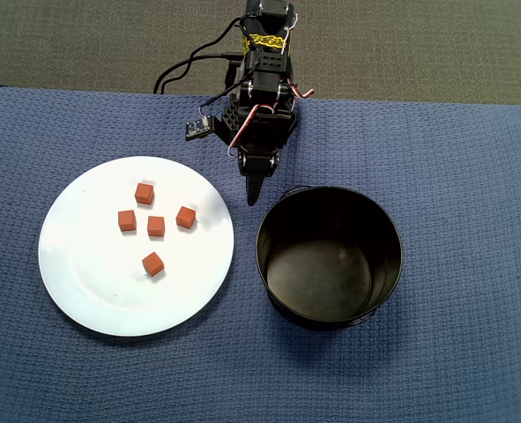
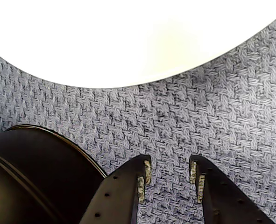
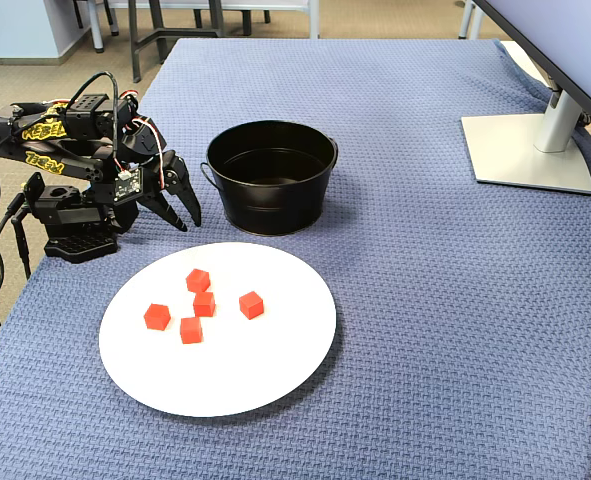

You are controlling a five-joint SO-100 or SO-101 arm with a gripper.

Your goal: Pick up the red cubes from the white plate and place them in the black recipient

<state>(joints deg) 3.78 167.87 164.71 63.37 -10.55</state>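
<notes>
Bench: covered by a blue woven cloth; the plate, pot and arm all sit on it.
Plate: white plate lies flat on the cloth, left of the pot in the overhead view, near it but apart. In the wrist view its rim fills the top of the frame, blown out white.
Cubes: five red cubes, all on the plate, none touching. Overhead view: four grouped above the plate's centre, at and; the fifth sits apart, lower. Fixed view shows the same five on the plate's left-centre part.
Pot: black pot stands upright, nothing visible inside; shiny dark floor. Wire handle visible at the rim in the fixed view. In the wrist view its rim curves through the lower left corner.
Arm: black arm folded low at the bench edge, base behind the gap between plate and pot in the overhead view.
Claw: claw points down at bare cloth between plate and pot, holding nothing. Fingers slightly apart, cloth visible in the gap between them. Overhead view: tip just beside the pot's upper-left rim, not touching it.
</notes>
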